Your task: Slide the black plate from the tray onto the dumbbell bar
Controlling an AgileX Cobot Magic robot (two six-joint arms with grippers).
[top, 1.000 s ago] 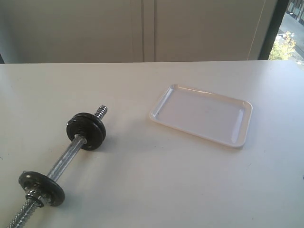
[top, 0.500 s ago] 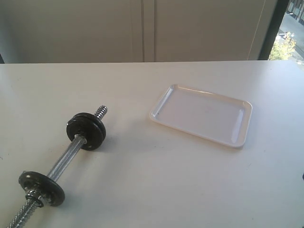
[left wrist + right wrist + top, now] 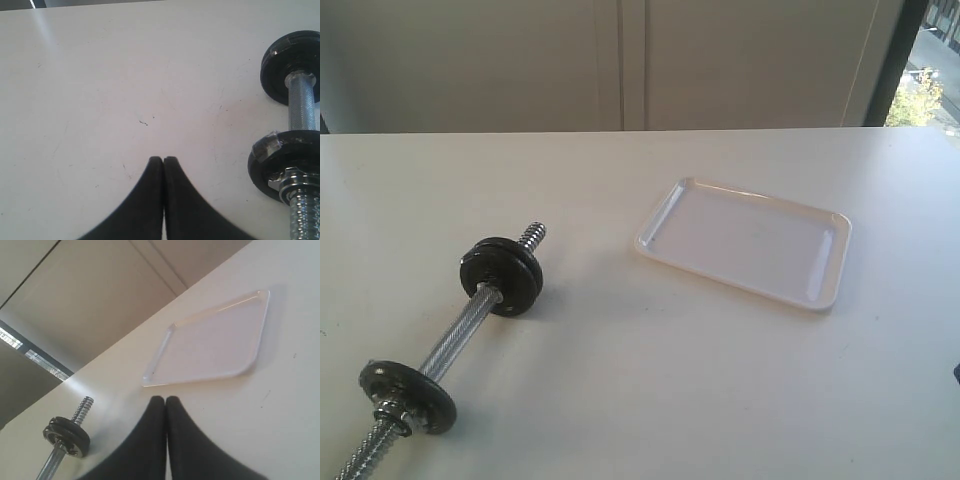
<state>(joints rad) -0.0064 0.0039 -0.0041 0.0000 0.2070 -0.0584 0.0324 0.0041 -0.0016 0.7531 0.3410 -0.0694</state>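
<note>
The white tray (image 3: 820, 285) lies right of centre with nothing in it; the right wrist view also shows the tray (image 3: 252, 362) bare. The dumbbell bar (image 3: 455, 335) lies at the left, running diagonally. A matte-black plate (image 3: 498, 262) sits on its far threaded end, pressed against a second disc. A scuffed disc (image 3: 410, 393) sits near the bar's close end. My left gripper (image 3: 163, 159) is shut and holds nothing, over bare table beside the bar (image 3: 302, 105). My right gripper (image 3: 165, 399) is shut and holds nothing, well above the table and away from the tray. Neither gripper shows in the exterior view.
The white table (image 3: 650, 390) stretches back to a wall of pale cabinet panels (image 3: 620, 60). A window strip (image 3: 930, 60) shows at the far right. The bar's near end runs off the lower left edge of the exterior view.
</note>
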